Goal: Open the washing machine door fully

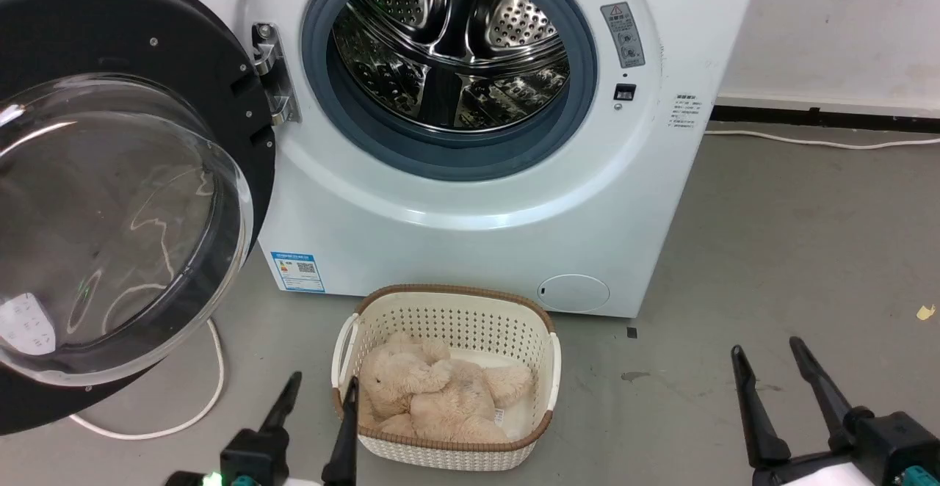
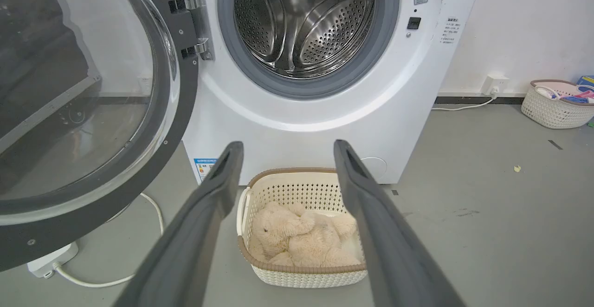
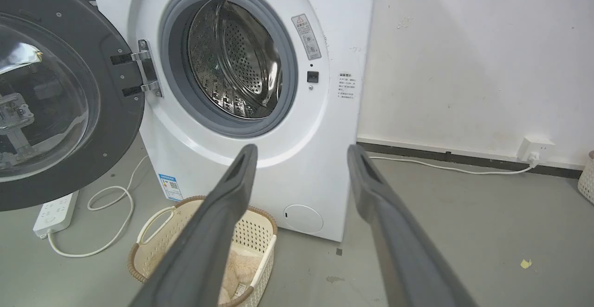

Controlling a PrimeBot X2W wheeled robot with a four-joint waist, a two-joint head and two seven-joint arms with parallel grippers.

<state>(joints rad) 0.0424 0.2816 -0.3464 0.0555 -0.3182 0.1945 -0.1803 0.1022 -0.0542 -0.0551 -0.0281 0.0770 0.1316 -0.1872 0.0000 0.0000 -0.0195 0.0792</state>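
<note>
Plainly the door (image 1: 110, 229) hangs swung wide at the left, off the drum (image 1: 448, 53), with a white cable (image 1: 213, 390) beneath it. The left gripper (image 1: 323, 381), parted and empty, hovers just beside the basket (image 1: 448, 302). A sweep toward the door could, I judge, snag that cable or tip the basket. The right gripper (image 1: 767, 346), likewise parted and empty, hangs over smooth grey floor (image 1: 771, 251) below a white wall (image 1: 830, 23).

grey sticker (image 1: 624, 38) on washer (image 1: 470, 214) shows a warning triangle (image 1: 618, 10); print seems illegible.
</note>
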